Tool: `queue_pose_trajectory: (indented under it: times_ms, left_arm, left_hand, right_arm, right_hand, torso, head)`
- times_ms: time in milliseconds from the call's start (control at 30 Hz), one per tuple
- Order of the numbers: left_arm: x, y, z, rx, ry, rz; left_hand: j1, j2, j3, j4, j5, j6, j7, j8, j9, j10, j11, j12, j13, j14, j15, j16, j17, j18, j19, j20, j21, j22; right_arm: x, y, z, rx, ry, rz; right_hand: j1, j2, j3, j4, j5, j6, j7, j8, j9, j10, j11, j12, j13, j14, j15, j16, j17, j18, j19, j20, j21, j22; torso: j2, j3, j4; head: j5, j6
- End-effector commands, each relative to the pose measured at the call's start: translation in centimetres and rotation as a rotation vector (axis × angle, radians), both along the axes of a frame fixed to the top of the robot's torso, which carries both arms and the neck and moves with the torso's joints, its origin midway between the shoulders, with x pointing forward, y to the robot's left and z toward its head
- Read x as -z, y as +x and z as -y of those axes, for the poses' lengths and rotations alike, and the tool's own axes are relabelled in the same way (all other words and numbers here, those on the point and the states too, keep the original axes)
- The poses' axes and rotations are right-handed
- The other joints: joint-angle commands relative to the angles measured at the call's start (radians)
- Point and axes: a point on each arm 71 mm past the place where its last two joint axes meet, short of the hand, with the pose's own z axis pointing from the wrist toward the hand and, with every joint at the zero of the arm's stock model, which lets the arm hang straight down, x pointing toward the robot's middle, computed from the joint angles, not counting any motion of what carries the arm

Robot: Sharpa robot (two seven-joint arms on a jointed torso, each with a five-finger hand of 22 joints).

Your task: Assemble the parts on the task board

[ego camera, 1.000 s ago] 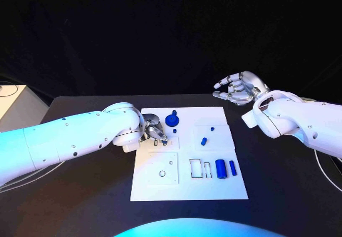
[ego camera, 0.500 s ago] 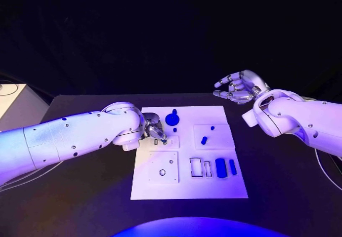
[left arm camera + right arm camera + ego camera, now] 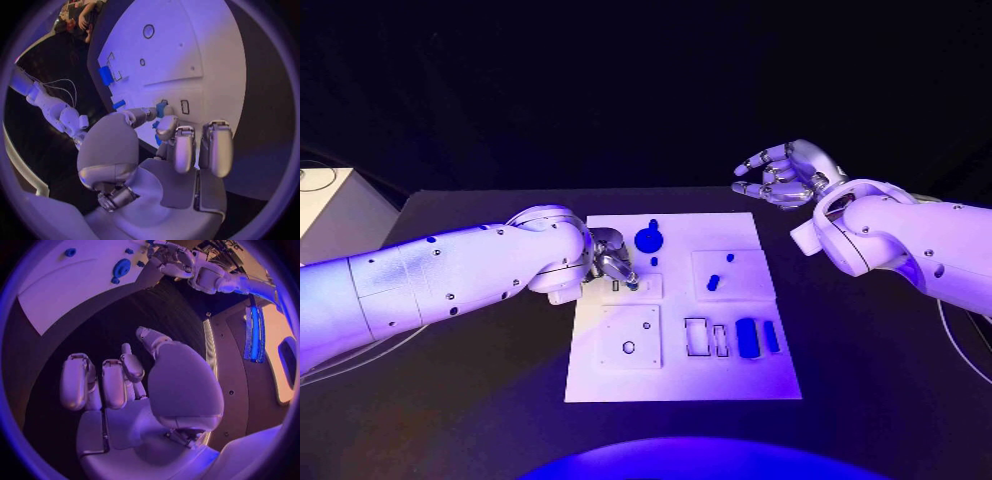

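The white task board [image 3: 733, 380] lies mid-table. My left hand [image 3: 610, 262] hovers at its left side and pinches a small blue part [image 3: 162, 107] between thumb and a finger, right beside a small rectangular slot [image 3: 184, 106]. On the board lie a round blue disc [image 3: 648, 240], four small blue pieces [image 3: 713, 283] [image 3: 727, 259], a wide blue block [image 3: 747, 338] and a slim blue bar [image 3: 770, 337]. My right hand [image 3: 783, 175] hangs above the table past the board's far right corner, fingers apart, holding nothing.
Two empty rectangular slots [image 3: 695, 338] sit left of the blue block, and a round hole [image 3: 629, 348] lies in the near-left plate. A pale box [image 3: 332, 215] stands off the table's left edge. Black tabletop [image 3: 877, 380] surrounds the board.
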Motion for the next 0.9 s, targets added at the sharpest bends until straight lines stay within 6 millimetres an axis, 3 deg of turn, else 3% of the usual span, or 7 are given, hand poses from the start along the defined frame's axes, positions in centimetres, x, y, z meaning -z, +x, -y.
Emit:
queue_pose_trajectory:
  times_ms: [33, 900]
  left_arm:
    - [0.06, -0.16, 0.27, 0.027, 0.001, -0.012]
    - [0.23, -0.06, 0.15, 0.028, 0.009, -0.023]
  left_hand:
    - [-0.003, 0.010, 0.169, -0.174, 0.003, 0.025, -0.021, 0.005, 0.002, 0.005, -0.001, 0.003, 0.002, 0.102, -0.008, 0.003, 0.264, -0.009, 0.017, -0.005, 0.003, 0.101]
    - [-0.004, 0.010, 0.168, -0.175, 0.004, 0.026, -0.021, 0.004, 0.002, 0.006, -0.001, 0.003, 0.002, 0.102, -0.008, 0.003, 0.264, -0.009, 0.017, -0.005, 0.003, 0.100]
  right_arm:
    - [0.04, -0.04, -0.14, -0.014, -0.008, 0.000]
    - [0.11, -0.03, -0.17, -0.016, -0.008, -0.002]
  right_hand:
    - [-0.007, 0.003, -0.002, 0.006, 0.001, -0.007, -0.002, 0.002, 0.001, -0.007, 0.002, 0.000, 0.001, 0.005, 0.007, -0.002, 0.024, 0.010, -0.003, 0.001, 0.000, 0.031]
    - [-0.007, 0.004, -0.002, 0.007, 0.002, -0.007, -0.002, 0.003, 0.001, -0.005, 0.001, 0.002, 0.003, 0.006, 0.007, 0.000, 0.027, 0.010, -0.002, 0.001, 0.003, 0.034]
  torso:
    - [0.000, 0.0008, 0.0000]
    - [0.001, 0.0008, 0.0004]
  head:
    - [0.000, 0.000]
    - [-0.001, -0.007]
